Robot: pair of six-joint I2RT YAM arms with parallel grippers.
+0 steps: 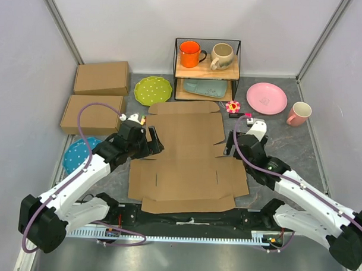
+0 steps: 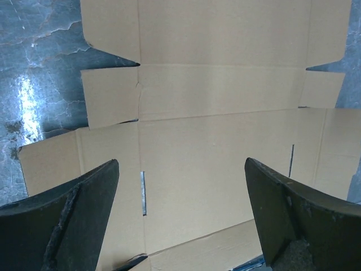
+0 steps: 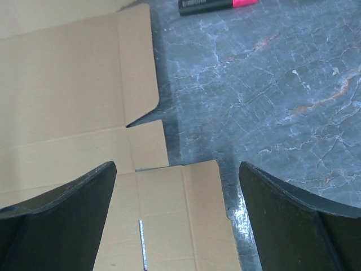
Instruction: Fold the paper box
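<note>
Paper box (image 1: 189,165) flat below left hand (image 1: 154,140)

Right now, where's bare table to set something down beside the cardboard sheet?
Free: the table right of the paper box, bordered by pink plate, pink mug and right arm. Crowded: back row, boxes, green plate, rack; left side holds the left arm and blue plate.

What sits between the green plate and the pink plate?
The black wire shelf, holding an orange mug and a beige mug; top view shows it.
</note>
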